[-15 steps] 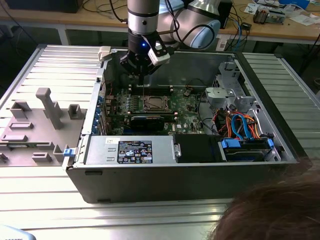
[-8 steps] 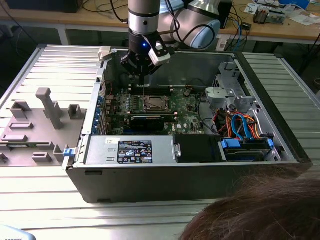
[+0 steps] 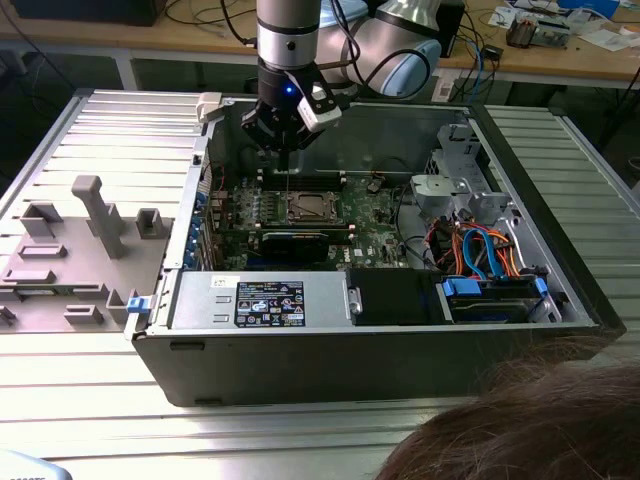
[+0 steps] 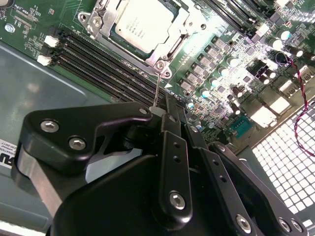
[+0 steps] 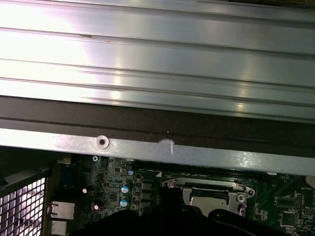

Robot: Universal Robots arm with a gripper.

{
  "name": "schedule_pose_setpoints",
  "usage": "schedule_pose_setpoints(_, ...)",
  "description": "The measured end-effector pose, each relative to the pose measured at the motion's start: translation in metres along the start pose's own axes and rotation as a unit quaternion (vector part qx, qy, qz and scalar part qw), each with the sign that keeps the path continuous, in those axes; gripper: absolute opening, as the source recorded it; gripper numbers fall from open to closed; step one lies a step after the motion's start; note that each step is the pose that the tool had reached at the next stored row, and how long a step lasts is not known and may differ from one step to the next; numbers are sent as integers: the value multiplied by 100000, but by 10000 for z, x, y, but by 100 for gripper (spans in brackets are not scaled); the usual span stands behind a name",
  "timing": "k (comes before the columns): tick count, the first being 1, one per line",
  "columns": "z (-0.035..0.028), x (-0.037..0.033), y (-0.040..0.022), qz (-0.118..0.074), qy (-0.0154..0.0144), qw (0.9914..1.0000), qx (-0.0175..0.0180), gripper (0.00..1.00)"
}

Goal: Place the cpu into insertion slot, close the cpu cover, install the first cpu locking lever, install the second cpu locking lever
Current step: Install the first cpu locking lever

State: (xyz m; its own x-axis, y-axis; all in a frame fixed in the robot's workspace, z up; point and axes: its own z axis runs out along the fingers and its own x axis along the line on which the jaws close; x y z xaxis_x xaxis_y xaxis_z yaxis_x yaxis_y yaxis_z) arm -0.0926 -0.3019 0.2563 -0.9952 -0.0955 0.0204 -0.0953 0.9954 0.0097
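Ribbed bench (image 3: 90, 400), open case (image 3: 300, 365), gripper (image 4: 160, 111) seemingly pinching lever (image 4: 156, 88) beside seated cpu (image 4: 142, 22)

No txt clear enough to read. Exterior view, lower centre of frame: label (image 3: 270, 303) w/ dark blocks & tiny print on grey power-supply box (image 3: 200, 300), chars too small. Second wrist view: faint print lines on the cpu (image 4: 140, 22) lid, unreadable; white silk-screen marks on green board (image 4: 59, 14) near memory slots (image 4: 98, 64), too small to make out.
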Motion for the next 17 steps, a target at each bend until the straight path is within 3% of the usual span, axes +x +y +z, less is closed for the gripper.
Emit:
schedule_pose_setpoints(6, 4, -6, -1, -5, -3, 100000, -2, 11)
schedule_pose_setpoints(7, 4, -61, -6, 6, 23, 100000, -3, 11)
schedule_pose_setpoints(9, 43, -64, -6, 0, 25, 100000, 0, 11)
schedule_pose_setpoints(17, 76, -66, -7, 1, 28, 100000, 3, 11)
